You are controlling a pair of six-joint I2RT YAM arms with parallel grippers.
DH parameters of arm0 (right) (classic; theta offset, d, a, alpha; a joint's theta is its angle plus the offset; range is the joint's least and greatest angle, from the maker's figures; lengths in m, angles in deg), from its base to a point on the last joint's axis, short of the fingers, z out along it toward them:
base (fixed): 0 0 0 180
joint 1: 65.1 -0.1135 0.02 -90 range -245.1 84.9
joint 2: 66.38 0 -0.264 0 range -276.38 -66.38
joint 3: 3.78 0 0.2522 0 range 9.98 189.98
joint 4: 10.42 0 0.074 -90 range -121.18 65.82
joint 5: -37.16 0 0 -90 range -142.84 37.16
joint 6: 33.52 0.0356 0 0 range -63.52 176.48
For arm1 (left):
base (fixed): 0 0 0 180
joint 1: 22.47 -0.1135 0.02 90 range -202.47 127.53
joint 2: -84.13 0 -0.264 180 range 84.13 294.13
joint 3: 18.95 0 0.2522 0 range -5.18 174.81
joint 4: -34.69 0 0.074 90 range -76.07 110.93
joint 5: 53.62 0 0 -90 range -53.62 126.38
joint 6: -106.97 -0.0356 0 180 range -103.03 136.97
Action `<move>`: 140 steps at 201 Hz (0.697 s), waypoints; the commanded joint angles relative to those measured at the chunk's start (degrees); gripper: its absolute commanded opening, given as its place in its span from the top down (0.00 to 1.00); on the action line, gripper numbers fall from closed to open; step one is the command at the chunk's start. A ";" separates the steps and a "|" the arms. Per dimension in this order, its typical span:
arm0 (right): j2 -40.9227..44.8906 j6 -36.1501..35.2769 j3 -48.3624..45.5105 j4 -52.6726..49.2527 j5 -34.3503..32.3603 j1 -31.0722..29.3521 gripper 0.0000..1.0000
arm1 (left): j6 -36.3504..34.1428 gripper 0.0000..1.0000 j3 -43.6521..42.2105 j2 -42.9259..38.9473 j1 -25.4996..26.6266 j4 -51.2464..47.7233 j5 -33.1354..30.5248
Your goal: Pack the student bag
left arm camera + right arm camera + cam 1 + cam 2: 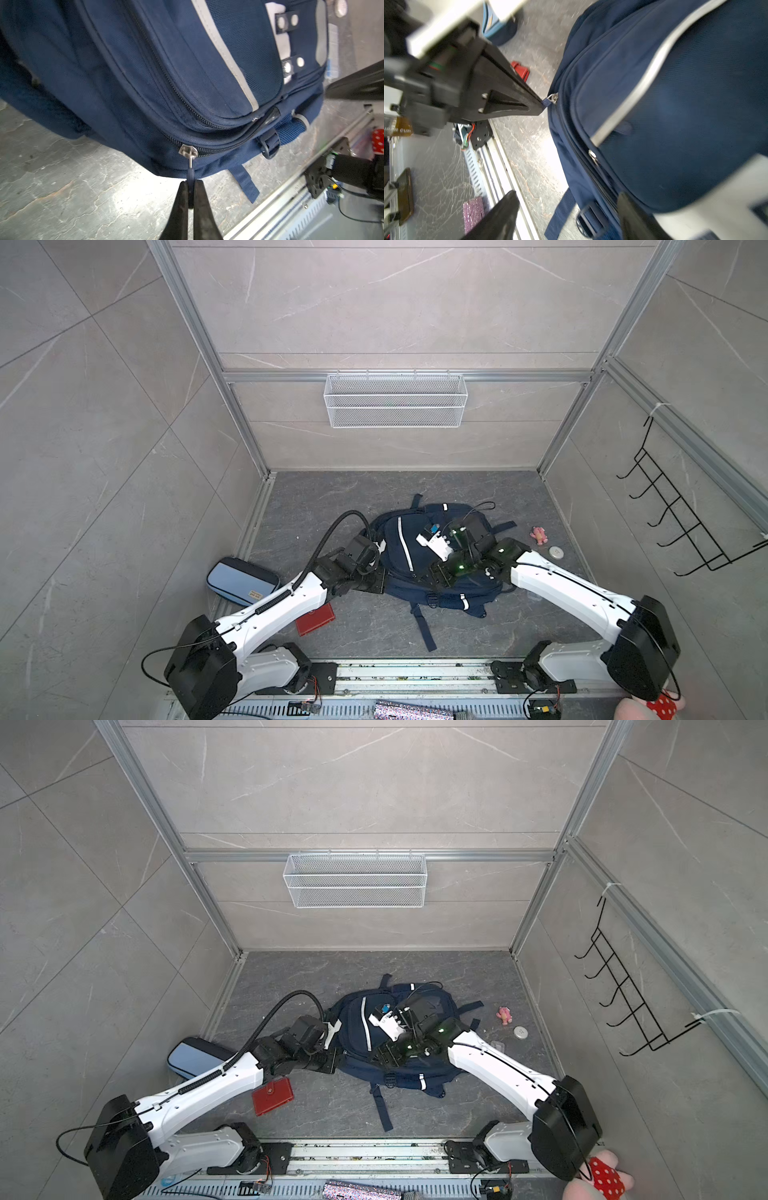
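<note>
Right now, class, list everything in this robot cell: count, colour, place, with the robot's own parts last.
student bag: one, navy, pale stripes, mid-table between the arms.
pencil case: one, light blue, left of the bag, partly under the left arm.
flat case: one, red, near the left arm.
small toy: one, pink, right of the bag.
round disc: one, whitish, beside the toy.
mesh basket: one, white, back wall.
hook rack: one, black, right wall.
glittery block: one, pinkish, by the front rail.
plush: one, pink with red dotted patch, front right corner.
left gripper: one, black, shut on the bag's zip pull.
right gripper: one, black, open at the bag's near edge.
</note>
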 commanded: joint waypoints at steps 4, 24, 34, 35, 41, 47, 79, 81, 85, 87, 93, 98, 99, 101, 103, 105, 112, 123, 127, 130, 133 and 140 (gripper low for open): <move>-4.01 -7.05 2.25 -1.20 -1.60 -0.10 0.32 | -2.32 1.00 1.75 -2.93 0.08 4.42 6.60; -5.97 -8.85 4.05 -1.85 -0.25 -0.20 0.32 | -1.63 1.00 1.32 -3.77 0.09 4.91 7.57; -7.02 -9.58 4.56 -1.92 -0.15 -0.22 0.32 | -1.20 1.00 0.91 -4.47 0.06 5.64 7.95; -7.12 -9.66 4.59 -1.94 -0.15 -0.25 0.32 | -1.14 1.00 0.89 -4.55 0.11 5.73 7.94; -7.82 -10.17 4.92 -2.18 -0.07 -0.30 0.31 | -0.94 1.00 0.77 -4.87 0.07 6.27 8.14; -8.42 -10.61 5.50 -2.56 0.09 -0.46 0.31 | -0.82 1.00 0.78 -5.06 0.07 6.52 8.11; -8.77 -11.47 6.90 -3.30 0.88 -1.75 0.30 | -1.47 1.00 2.38 -3.60 0.11 4.68 8.44; -8.68 -11.44 6.90 -3.22 0.68 -1.95 0.30 | -1.44 1.00 2.48 -3.48 0.08 4.64 8.45; -8.70 -11.53 6.91 -3.26 0.05 -2.36 0.30 | -1.50 1.00 2.49 -3.39 0.08 4.80 8.58; -8.76 -11.56 6.95 -3.37 -0.32 -2.56 0.30 | -1.40 1.00 2.57 -3.36 0.07 4.89 8.62; -8.98 -12.04 7.11 -3.89 -1.50 -3.32 0.30 | -1.28 1.00 2.54 -3.36 0.06 5.62 8.80; -9.42 -12.36 7.23 -4.35 -2.63 -3.87 0.30 | -1.00 1.00 2.36 -3.40 0.13 6.24 9.04; -9.46 -12.45 7.24 -4.43 -2.89 -3.92 0.30 | -0.95 1.00 2.36 -3.40 0.10 6.43 9.10; -9.58 -12.47 7.23 -4.54 -3.54 -4.16 0.30 | -0.82 1.00 2.37 -3.43 0.07 6.68 9.14; -9.72 -12.54 7.25 -4.63 -4.23 -4.33 0.30 | -0.68 1.00 2.30 -3.48 0.07 6.92 9.17; -9.91 -12.61 7.17 -4.67 -5.08 -4.57 0.30 | -0.69 1.00 2.24 -3.49 0.07 7.13 9.27; -10.26 -12.26 6.88 -4.43 -8.48 -4.98 0.30 | -0.54 1.00 2.28 -3.38 0.07 7.56 9.41; -10.37 -10.72 5.97 -3.07 -14.04 -4.95 0.32 | -0.61 1.00 2.48 -3.00 0.10 7.55 9.59; -10.31 -10.37 5.68 -2.75 -15.86 -4.94 0.32 | -0.62 1.00 2.61 -2.89 0.07 7.38 9.60; -10.27 -10.41 5.53 -2.61 -16.63 -4.98 0.32 | -0.69 1.00 2.64 -2.84 0.06 7.26 9.64; -10.15 -10.61 5.31 -2.44 -17.01 -5.01 0.32 | -0.67 1.00 2.71 -2.85 0.09 7.19 9.60; -9.91 -11.20 4.94 -2.09 -17.64 -5.00 0.32 | -0.65 1.00 2.63 -2.79 0.13 7.20 9.68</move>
